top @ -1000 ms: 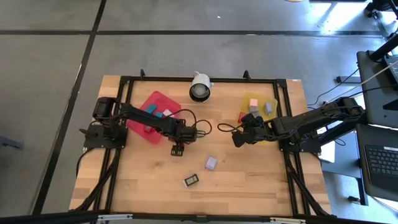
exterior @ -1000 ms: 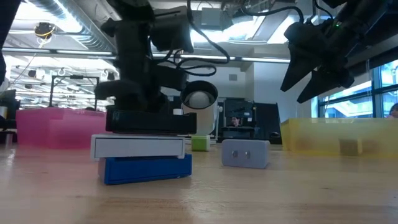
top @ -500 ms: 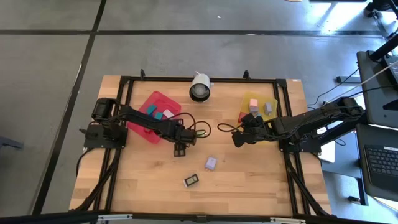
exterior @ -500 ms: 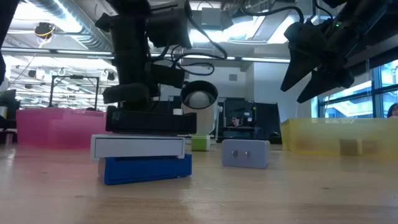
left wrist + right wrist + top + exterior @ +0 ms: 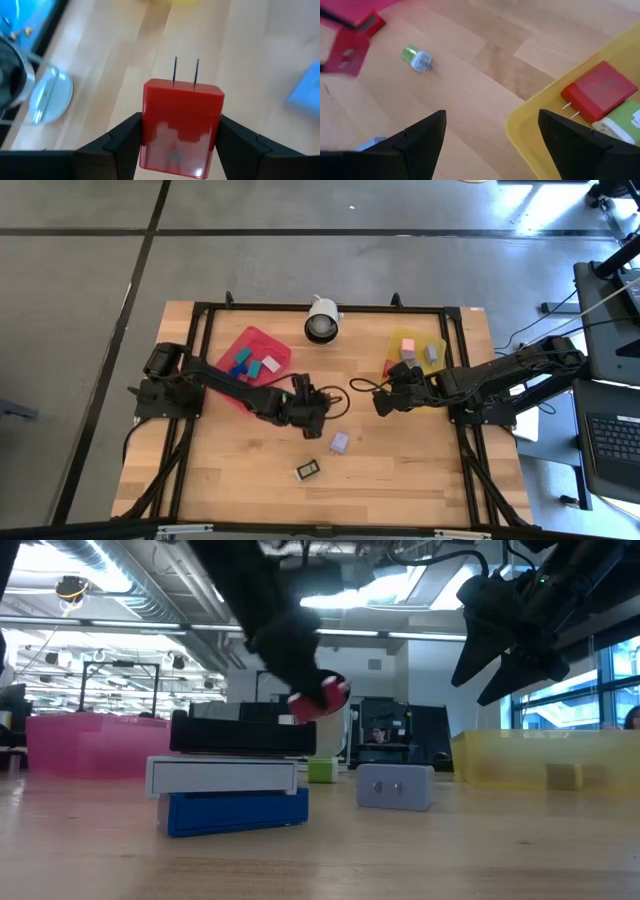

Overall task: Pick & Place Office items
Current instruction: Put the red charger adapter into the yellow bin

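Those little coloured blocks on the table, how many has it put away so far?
Several already lie in the red tray and the yellow tray. The left gripper holds a red plug block. Left on the table: a lilac block, a black labelled one, a small green piece.

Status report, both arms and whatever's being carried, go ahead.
Left end effector shut on red plug adapter, lifted mid-table. Right end effector open, empty, hovering at yellow tray. Lilac block and black labelled piece on table, nothing blocking.
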Controlling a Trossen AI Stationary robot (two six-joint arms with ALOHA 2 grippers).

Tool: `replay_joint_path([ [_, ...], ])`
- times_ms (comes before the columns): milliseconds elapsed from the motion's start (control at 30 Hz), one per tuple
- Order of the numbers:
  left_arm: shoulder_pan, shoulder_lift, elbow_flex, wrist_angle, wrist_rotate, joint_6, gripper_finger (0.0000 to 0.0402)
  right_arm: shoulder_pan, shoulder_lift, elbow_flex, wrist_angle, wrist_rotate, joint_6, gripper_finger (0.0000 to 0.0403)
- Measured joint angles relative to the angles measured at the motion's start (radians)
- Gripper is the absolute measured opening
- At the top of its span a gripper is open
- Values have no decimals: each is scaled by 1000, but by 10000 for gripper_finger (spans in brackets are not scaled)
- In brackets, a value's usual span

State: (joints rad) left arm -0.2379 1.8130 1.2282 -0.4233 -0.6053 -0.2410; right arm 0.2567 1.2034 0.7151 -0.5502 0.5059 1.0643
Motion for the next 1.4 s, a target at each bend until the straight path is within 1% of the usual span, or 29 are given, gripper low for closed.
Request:
replay_joint_path([
  [67,-24,0,0,50,-31,0,212,-1,0,0,10,28,0,318],
  [167,-58,0,0,96,-97,0,212,-1,0,0,39,39,7,318],
  [300,-97,0,0,139,-229,0,213,-1,0,0,104,36,15,318],
  [333,-105,0,0,144,-266,0,213,-1,0,0,127,41,-4,318],
  [433,-124,0,0,153,-358,-13,213,-2,0,0,200,157,-96,318],
  [500,-132,0,0,153,-392,-24,213,-2,0,0,252,228,-108,318],
  [600,-143,0,0,152,-410,-26,214,-2,0,0,338,287,-107,318],
  [733,-149,0,0,151,-454,-13,214,-2,0,0,423,310,-110,318],
  [867,-148,0,0,151,-524,38,214,-7,0,0,449,316,-108,318],
  [1000,-133,0,0,152,-563,83,214,-9,0,0,448,300,-118,318],
  [1067,-120,0,0,159,-557,93,214,-9,0,0,458,259,-108,318],
  [1167,-100,0,0,166,-536,92,214,-9,0,0,497,204,-53,318],
  [1267,-83,6,0,165,-509,75,214,-16,12,0,562,171,-76,318],
  [1400,-70,13,0,165,-477,68,214,-38,53,0,686,36,-148,318],
])
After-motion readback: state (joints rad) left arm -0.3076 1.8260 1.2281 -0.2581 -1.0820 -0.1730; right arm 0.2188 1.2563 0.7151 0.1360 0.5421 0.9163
